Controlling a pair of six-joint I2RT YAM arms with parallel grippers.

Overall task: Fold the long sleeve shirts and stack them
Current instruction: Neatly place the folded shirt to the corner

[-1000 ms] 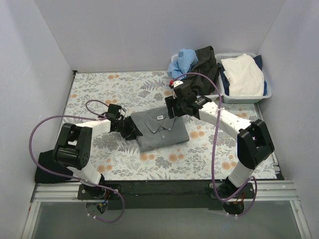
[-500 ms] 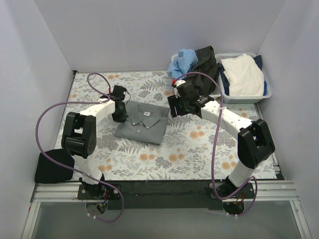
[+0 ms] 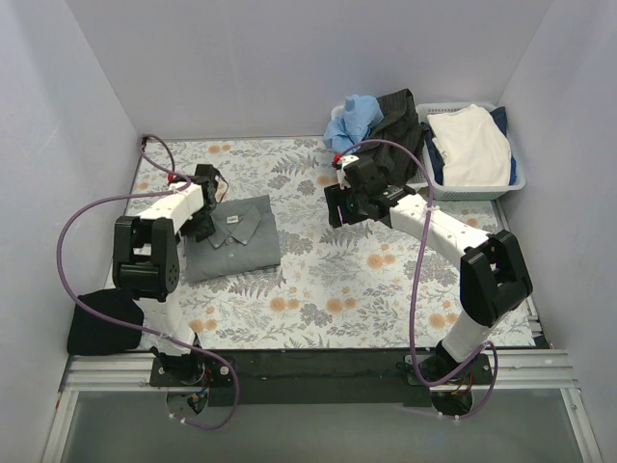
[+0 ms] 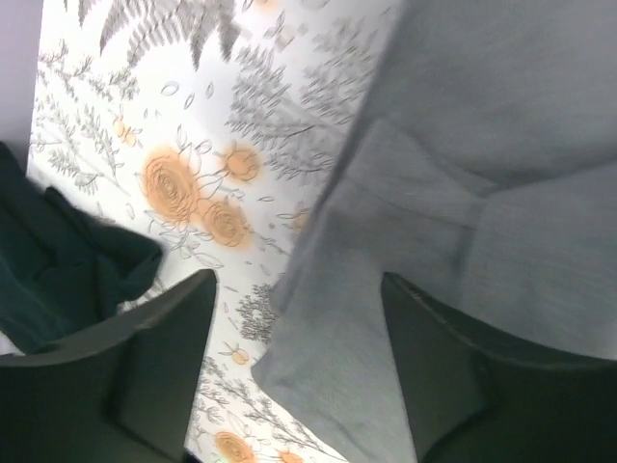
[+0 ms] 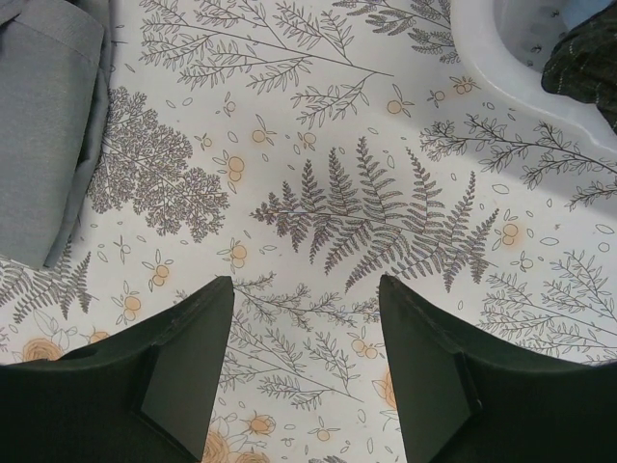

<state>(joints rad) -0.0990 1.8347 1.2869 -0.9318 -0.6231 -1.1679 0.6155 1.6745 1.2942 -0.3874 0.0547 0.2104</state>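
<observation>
A folded mid-grey long sleeve shirt (image 3: 239,236) lies collar up on the left half of the flowered tablecloth. My left gripper (image 3: 201,210) hovers at its left edge. In the left wrist view the gripper (image 4: 299,285) is open, and the grey shirt's (image 4: 463,145) hem lies loose between the spread fingers (image 4: 159,371). A folded black shirt (image 3: 101,323) sits at the table's near left corner, and it shows as dark cloth (image 4: 58,260) in the left wrist view. My right gripper (image 3: 344,205) hangs open and empty over bare tablecloth (image 5: 307,285), to the right of the grey shirt (image 5: 43,125).
A white lattice basket (image 3: 516,178) at the back right holds white and dark-blue clothes. Beside it, blue cloth (image 3: 352,121) and dark cloth (image 3: 400,116) are heaped over a second basket (image 5: 501,58). White walls close in on the table at the left, back and right.
The left gripper pulled the grey shirt from the table's middle to the left side, then opened and let go of it. The right gripper stayed open, nearly still.
</observation>
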